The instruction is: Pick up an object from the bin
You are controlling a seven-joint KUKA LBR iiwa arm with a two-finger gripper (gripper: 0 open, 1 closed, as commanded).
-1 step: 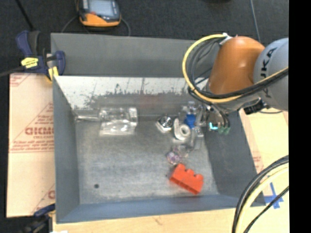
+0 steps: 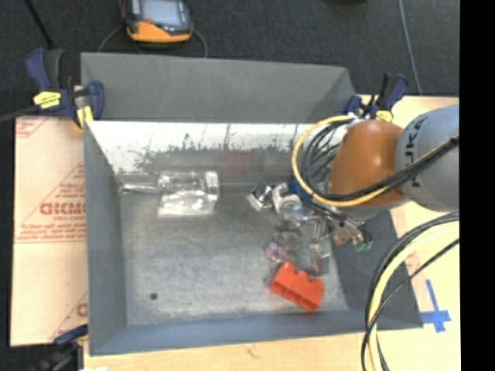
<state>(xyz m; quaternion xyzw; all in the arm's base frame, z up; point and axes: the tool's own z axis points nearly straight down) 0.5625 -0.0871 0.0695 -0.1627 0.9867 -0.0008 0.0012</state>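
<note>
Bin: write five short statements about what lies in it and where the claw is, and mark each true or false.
1. An orange-red block lies in the bin, toward its right side. True.
2. A clear plastic piece lies at the floor's rear left. True.
3. The claw is over the clear plastic piece. False: it is on the right, close by the orange-red block.
4. The orange-red block lies outside the bin. False: it is inside.
5. A shiny metal thing lies right of the clear plastic piece. True.

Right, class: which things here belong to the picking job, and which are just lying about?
Job: the hand; the grey bin; the orange-red block nearest the hand, likely.
Lying about: clear plastic piece, left; small purplish thing; shiny silvery thing.
</note>
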